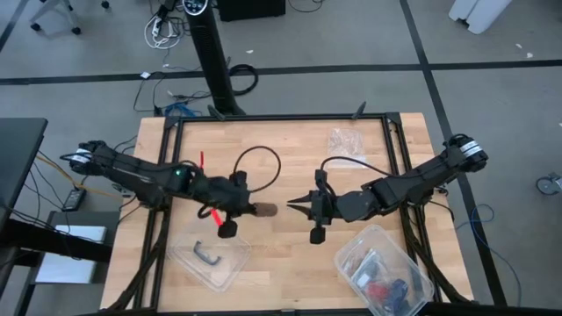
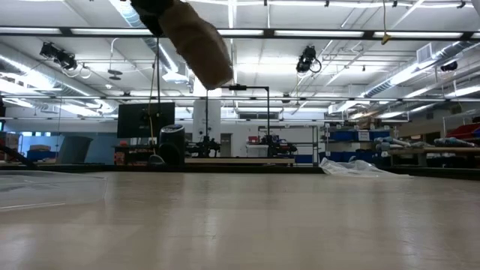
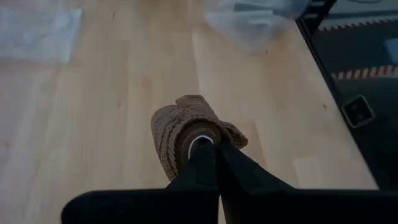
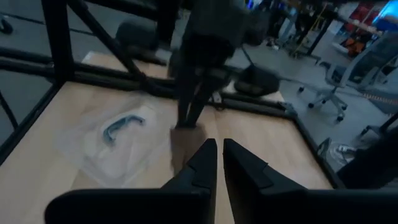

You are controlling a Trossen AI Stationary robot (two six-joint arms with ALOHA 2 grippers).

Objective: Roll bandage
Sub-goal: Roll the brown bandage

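Observation:
The bandage (image 1: 262, 210) is a brown roll held above the middle of the table by my left gripper (image 1: 249, 209), which is shut on it. The low view shows the roll (image 2: 201, 43) high above the tabletop, slanting down. In the left wrist view the roll (image 3: 180, 124) sticks out past my fingertips. My right gripper (image 1: 292, 208) points at the roll from the table's right, a short way off. Its fingertips (image 4: 217, 147) stand a narrow gap apart with nothing between them. In the right wrist view the roll (image 4: 185, 148) shows blurred ahead of those fingertips. My left gripper meets the bandage roll at its near end face (image 3: 198, 132), the shut fingertips at the roll's core. The fingers come from the table's left, slanting down, and lie along the roll's axis. The roll is lifted clear of the table and juts out beyond the fingertips.
A clear plastic piece with a black handle (image 1: 209, 256) lies near the front edge, left of centre. A clear tub (image 1: 384, 270) with small items stands at the front right. Crumpled clear plastic (image 1: 346, 141) lies near the back edge, right of centre. A black frame (image 1: 281, 118) borders the table.

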